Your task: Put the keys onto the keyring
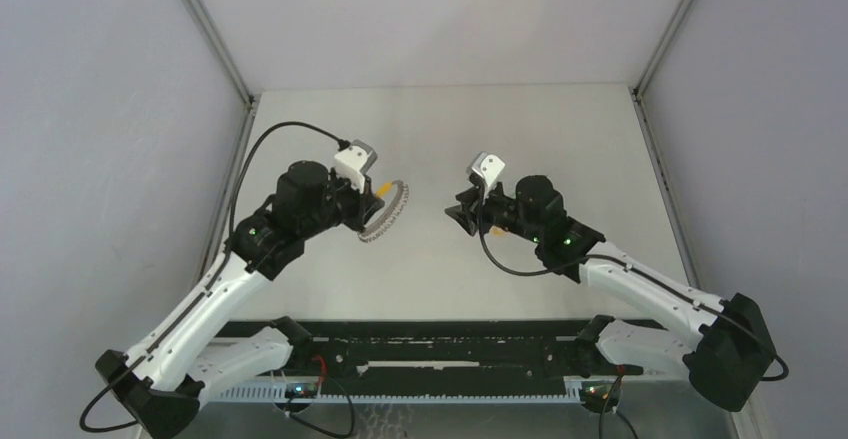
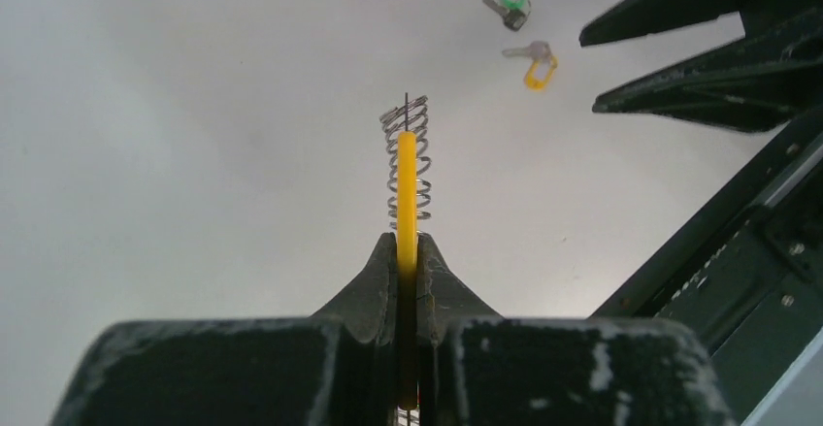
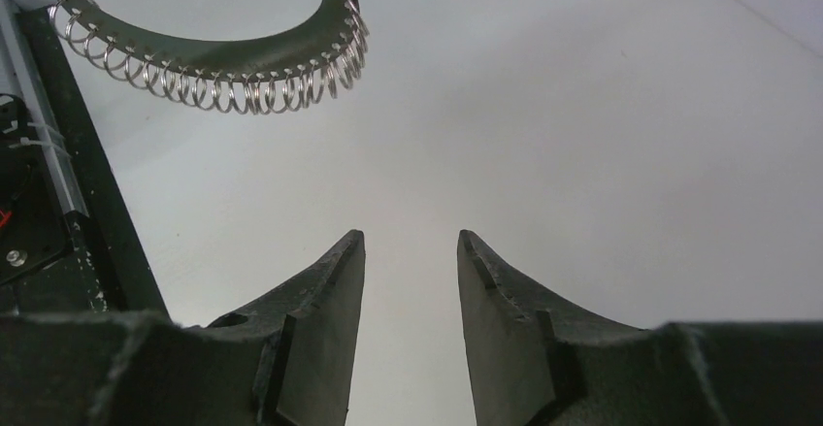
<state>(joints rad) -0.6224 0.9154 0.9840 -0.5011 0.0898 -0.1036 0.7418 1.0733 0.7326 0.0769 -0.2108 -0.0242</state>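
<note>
Keyring [image 2: 408, 169] first: it stands edge-on and off the table [image 1: 440, 129], straight ahead of the left claw [image 2: 408, 251], whose jaws are pressed together on the ring's yellow section [image 2: 407, 203]. That grip is thin and near one side of the rim, so the likeliest trouble is the ring pivoting or sliding in the jaws once a key is pushed against it. The wire coil [image 3: 223, 91] along the rim could also catch a key's tip and turn a clean threading into a snag.

Further out, beyond the ring and a little to the right of the left claw, the green-headed key [image 2: 511, 1] and the yellow-headed key [image 2: 534, 60] lie flat on the table, near each other and apart from the ring. The right claw [image 3: 410, 251] is spread with nothing between its fingers, and its own camera shows the ring above and to its left but neither key. Reaching down for one without a view of it risks nudging the other away, and a small flat key may slip out of a shallow pinch.
</note>
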